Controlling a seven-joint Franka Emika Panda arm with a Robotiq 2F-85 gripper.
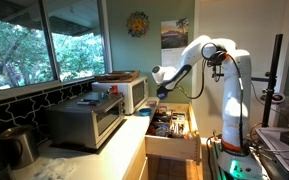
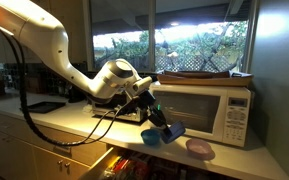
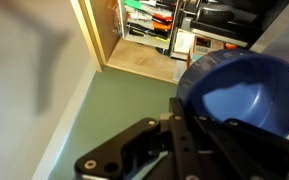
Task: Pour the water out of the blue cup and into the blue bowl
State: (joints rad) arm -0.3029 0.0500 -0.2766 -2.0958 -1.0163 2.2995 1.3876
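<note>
The blue cup (image 2: pixel 167 133), dark royal blue, hangs tilted above the counter with my gripper (image 2: pixel 155 119) shut on its rim. In the wrist view the blue cup (image 3: pixel 246 88) fills the right side and shows its paler inside, and my gripper (image 3: pixel 189 108) clamps its near edge. No water is visible. The pink bowl (image 2: pixel 199 149), a pale shallow dish, sits on the counter just right of the cup and below it, in front of the microwave. In an exterior view the blue bowl (image 1: pixel 144 113) lies below my gripper (image 1: pixel 164 92).
A white microwave (image 2: pixel 209 105) stands close behind the bowl. A toaster oven (image 1: pixel 84 120) and a metal kettle (image 1: pixel 19 145) are further along the counter. An open drawer (image 1: pixel 172 128) full of utensils juts out below the counter's edge. Windows run behind the counter.
</note>
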